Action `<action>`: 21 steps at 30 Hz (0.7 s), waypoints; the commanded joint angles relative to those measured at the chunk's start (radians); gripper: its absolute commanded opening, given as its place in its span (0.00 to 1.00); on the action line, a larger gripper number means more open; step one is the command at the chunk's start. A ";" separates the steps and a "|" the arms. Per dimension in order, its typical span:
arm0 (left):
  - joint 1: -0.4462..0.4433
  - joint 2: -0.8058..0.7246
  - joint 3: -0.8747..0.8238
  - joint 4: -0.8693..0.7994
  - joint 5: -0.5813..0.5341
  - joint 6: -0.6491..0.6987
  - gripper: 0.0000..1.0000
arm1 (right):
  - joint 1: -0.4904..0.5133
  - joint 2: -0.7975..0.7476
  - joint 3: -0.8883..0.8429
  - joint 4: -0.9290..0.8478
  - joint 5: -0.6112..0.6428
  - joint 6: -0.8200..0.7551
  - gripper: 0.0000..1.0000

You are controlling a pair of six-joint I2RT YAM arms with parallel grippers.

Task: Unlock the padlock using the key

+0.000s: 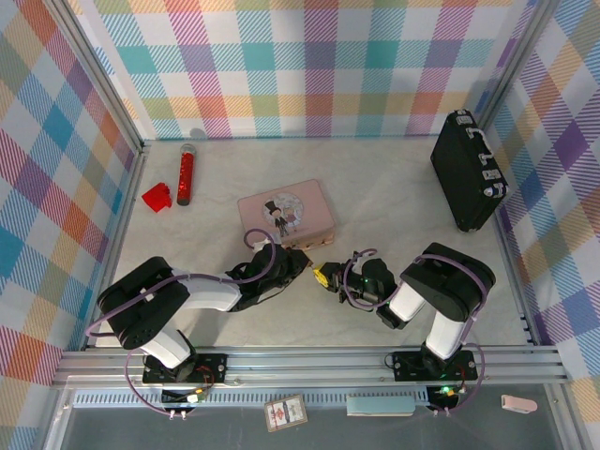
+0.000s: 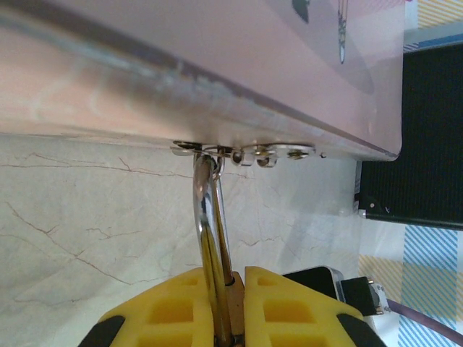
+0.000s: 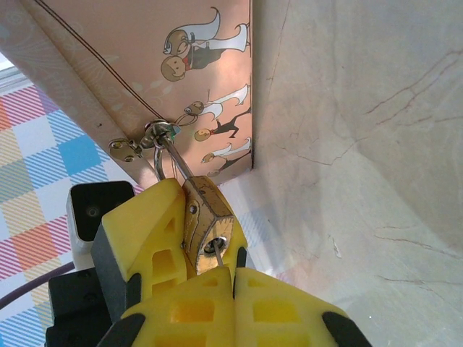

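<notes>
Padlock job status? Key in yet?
Done: the left gripper clamps the padlock, which hangs on the pink tin by its hasp. The right gripper holds the key with its tip in the keyhole.
In hand: seating and turning the key.
Left: the shackle still loops through the hasp and looks closed, so the unlock itself isn't done.
</notes>
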 commanded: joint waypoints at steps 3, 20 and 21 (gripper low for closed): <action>-0.084 -0.014 0.034 0.315 0.178 -0.078 0.00 | -0.003 0.012 0.072 0.042 0.039 0.059 0.00; -0.095 -0.002 0.040 0.373 0.192 -0.100 0.00 | -0.047 -0.008 0.063 0.042 0.019 0.073 0.00; -0.099 -0.002 0.042 0.371 0.192 -0.100 0.00 | -0.053 -0.011 0.062 0.042 0.015 0.072 0.00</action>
